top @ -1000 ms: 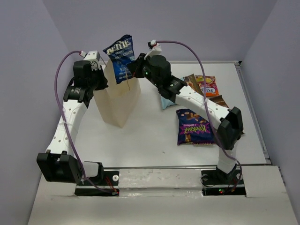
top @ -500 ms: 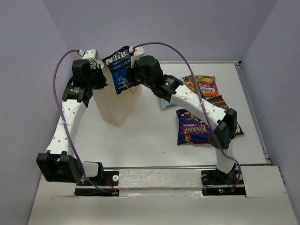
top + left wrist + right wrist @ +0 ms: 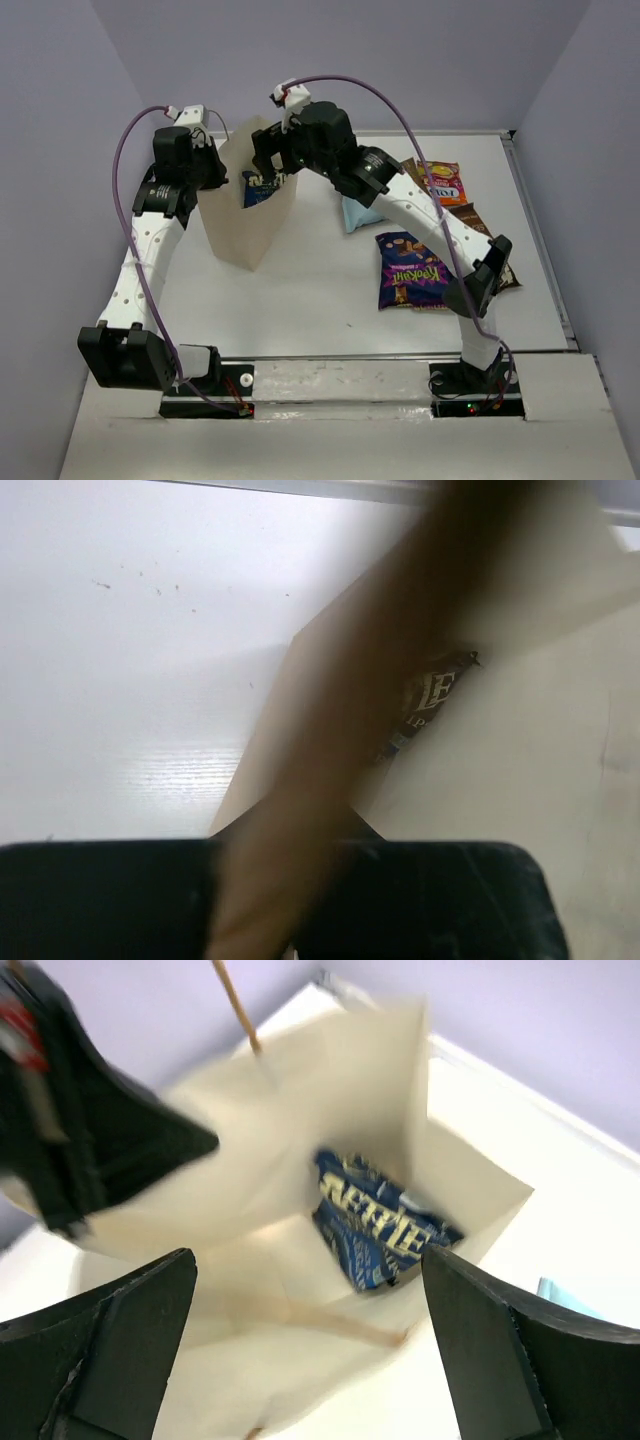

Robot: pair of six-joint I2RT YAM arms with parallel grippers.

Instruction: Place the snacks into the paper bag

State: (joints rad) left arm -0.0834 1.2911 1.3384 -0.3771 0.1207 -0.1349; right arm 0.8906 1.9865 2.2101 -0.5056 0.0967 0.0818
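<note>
The beige paper bag stands upright at the back left. My left gripper is shut on its left rim by the brown handle, which runs blurred out of the jaws. My right gripper hangs open over the bag's mouth with nothing between its fingers. Below it the dark blue snack lies inside the paper bag, free of the open right gripper. On the table to the right lie the purple snack, the light blue one, the orange-red one and the dark brown one.
The right arm's forearm stretches over the loose packets. The table's raised back edge and right edge bound the surface. In the left wrist view the bag's wall fills the right half.
My right gripper carried the dark blue snack over the bag, opened, and the packet dropped inside. The left gripper stayed shut on the bag.
</note>
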